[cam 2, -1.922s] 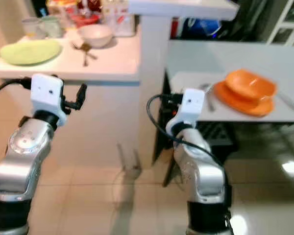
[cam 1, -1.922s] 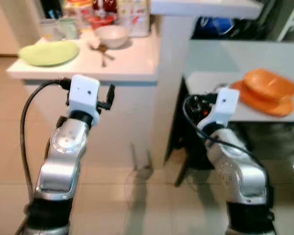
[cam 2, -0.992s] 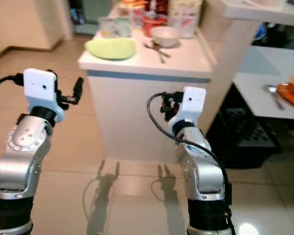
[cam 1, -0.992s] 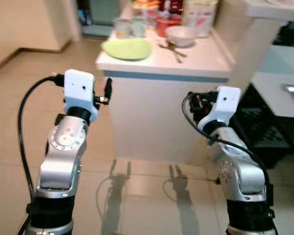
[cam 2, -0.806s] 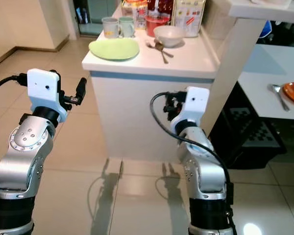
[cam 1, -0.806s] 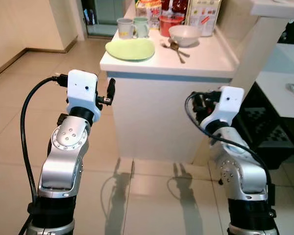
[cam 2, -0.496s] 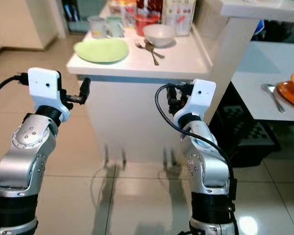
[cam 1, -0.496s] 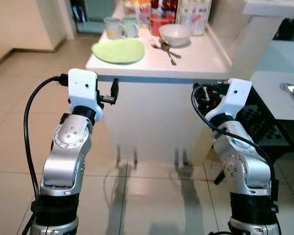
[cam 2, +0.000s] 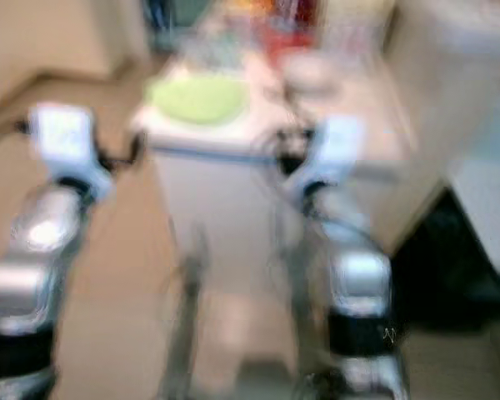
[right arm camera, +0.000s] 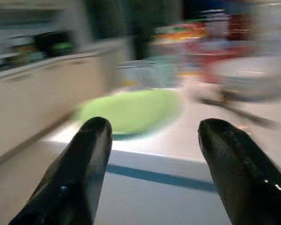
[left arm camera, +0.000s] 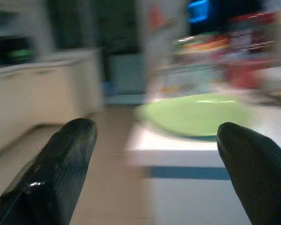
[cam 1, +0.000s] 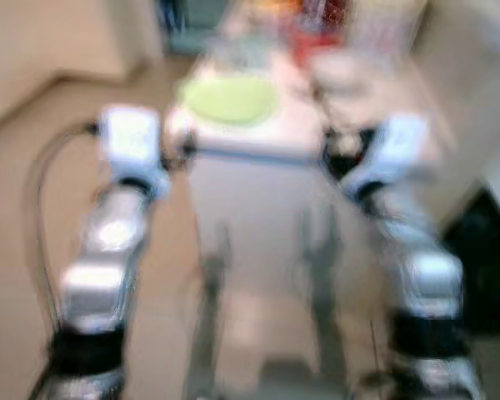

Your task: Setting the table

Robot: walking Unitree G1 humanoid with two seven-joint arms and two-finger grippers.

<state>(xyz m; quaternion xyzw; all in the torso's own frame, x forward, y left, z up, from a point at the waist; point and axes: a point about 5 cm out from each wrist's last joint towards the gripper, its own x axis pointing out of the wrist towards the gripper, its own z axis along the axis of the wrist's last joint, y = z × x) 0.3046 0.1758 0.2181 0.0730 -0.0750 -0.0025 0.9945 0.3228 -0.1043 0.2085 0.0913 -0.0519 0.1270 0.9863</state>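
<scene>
A light green plate (cam 1: 231,97) lies on the near left part of a white counter (cam 1: 258,137), seen through motion blur. A white bowl (right arm camera: 253,70) and spoons (right arm camera: 234,108) sit to the right of it, with cups (right arm camera: 145,70) and a red container (left arm camera: 246,70) further back. My left gripper (left arm camera: 154,159) is open, its fingers (left arm camera: 56,164) level with the counter's front edge and the green plate (left arm camera: 196,115) straight ahead. My right gripper (right arm camera: 154,164) is open too, with the green plate (right arm camera: 131,110) beyond its fingers (right arm camera: 77,168). Both arms (cam 1: 117,225) are raised in front of the counter.
Tiled floor (cam 1: 33,208) spreads to the left of the counter. A white pillar (cam 2: 442,92) rises at its right end, with a dark crate (cam 2: 475,283) beyond it. Pale cabinets (left arm camera: 37,93) run along the far wall.
The whole picture has blurred and shifted, so the camera is moving. The counter sits closer and more central than half a second ago. Both arms have risen slightly.
</scene>
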